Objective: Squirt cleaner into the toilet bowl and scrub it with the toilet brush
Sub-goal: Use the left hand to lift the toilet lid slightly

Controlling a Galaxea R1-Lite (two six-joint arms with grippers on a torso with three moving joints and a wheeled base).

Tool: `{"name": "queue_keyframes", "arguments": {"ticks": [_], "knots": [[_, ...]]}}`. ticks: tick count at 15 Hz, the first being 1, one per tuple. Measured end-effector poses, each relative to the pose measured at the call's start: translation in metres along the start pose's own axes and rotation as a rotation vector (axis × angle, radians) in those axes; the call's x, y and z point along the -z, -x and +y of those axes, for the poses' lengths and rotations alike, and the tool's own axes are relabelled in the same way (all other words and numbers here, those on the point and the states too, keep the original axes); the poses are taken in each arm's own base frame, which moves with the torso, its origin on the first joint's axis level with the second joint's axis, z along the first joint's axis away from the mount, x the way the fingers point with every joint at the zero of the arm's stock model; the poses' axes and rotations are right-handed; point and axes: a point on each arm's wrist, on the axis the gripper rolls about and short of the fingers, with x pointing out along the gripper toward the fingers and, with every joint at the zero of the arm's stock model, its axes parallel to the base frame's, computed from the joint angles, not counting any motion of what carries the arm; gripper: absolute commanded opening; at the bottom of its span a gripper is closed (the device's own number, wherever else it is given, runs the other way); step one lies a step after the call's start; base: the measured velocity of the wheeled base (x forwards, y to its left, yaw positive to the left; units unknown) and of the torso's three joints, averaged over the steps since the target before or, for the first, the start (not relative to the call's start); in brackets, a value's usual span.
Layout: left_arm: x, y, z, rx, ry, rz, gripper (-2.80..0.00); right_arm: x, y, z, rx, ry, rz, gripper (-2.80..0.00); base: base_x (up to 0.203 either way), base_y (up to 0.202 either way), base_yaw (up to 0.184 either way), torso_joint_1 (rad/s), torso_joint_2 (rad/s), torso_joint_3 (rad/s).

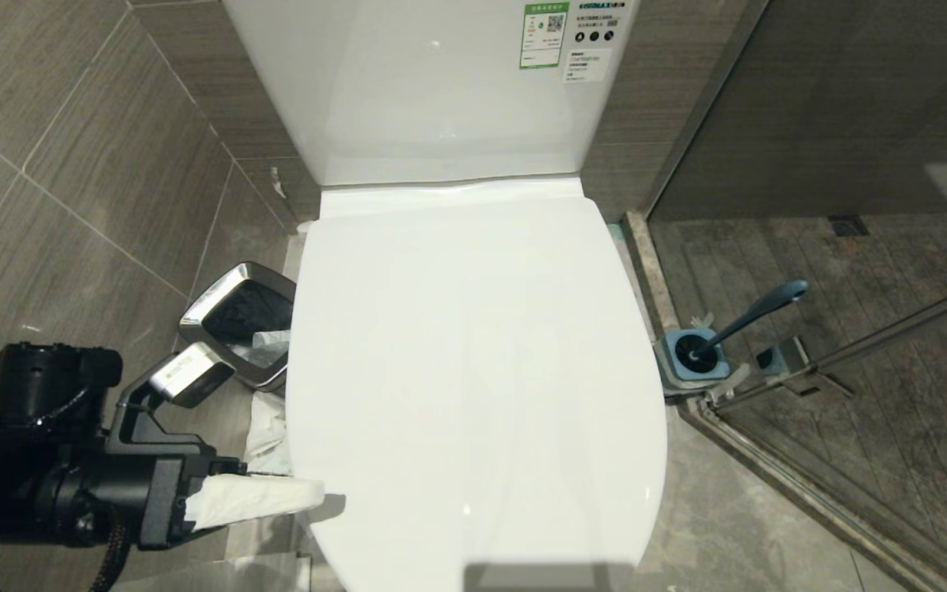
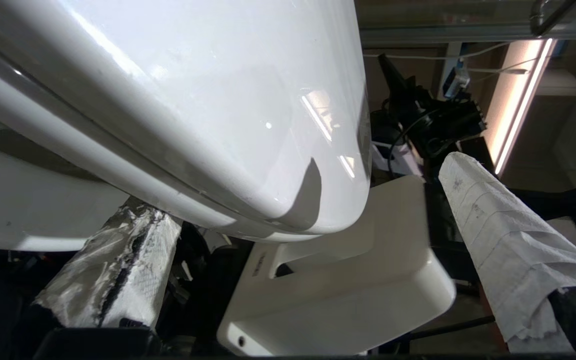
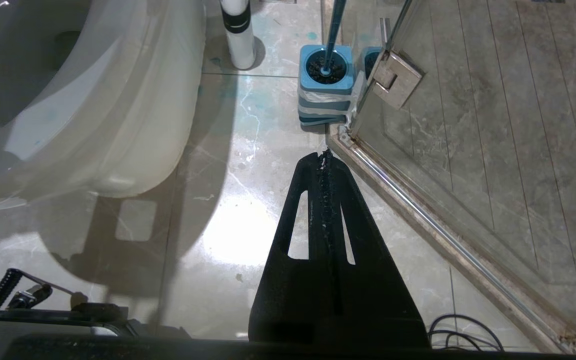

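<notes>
Reaching with left gripper (image 1: pixel 309 493) spread wide at the front-left edge of the toilet bowl (image 1: pixel 473 370), lid partly raised; toilet brush (image 1: pixel 749 321) sitting in holder (image 1: pixel 691 359) right of it; right gripper (image 3: pixel 324 156) closed, idling; squirting, scrubbing remaining

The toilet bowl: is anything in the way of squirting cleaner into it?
Yes. The white lid is only partly raised over the toilet bowl, still covering the opening from above. The left gripper, jaws open, sits at the lid's front left edge. The toilet brush stands in its holder.

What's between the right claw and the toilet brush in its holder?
Only bare floor tile. In the right wrist view the shut right claw points at the holder, where the toilet brush stands; nothing lies between.
</notes>
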Motion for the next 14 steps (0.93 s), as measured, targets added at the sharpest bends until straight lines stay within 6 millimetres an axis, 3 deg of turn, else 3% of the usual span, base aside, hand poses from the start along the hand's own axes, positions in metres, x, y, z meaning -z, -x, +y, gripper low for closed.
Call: {"name": "queue_keyframes", "arguments": {"ticks": [9,14], "knots": [[-0.012,0.008,-0.036,0.029,-0.089,-0.036,0.00,0.000,0.000,0.000,0.000,0.000,0.000,-2.80,0.000,0.000,0.000,0.000,0.00,0.000],[-0.030,0.010,-0.056,0.051,-0.073,-0.056,0.00,0.000,0.000,0.000,0.000,0.001,-0.001,-2.80,0.000,0.000,0.000,0.000,0.00,0.000]]}}
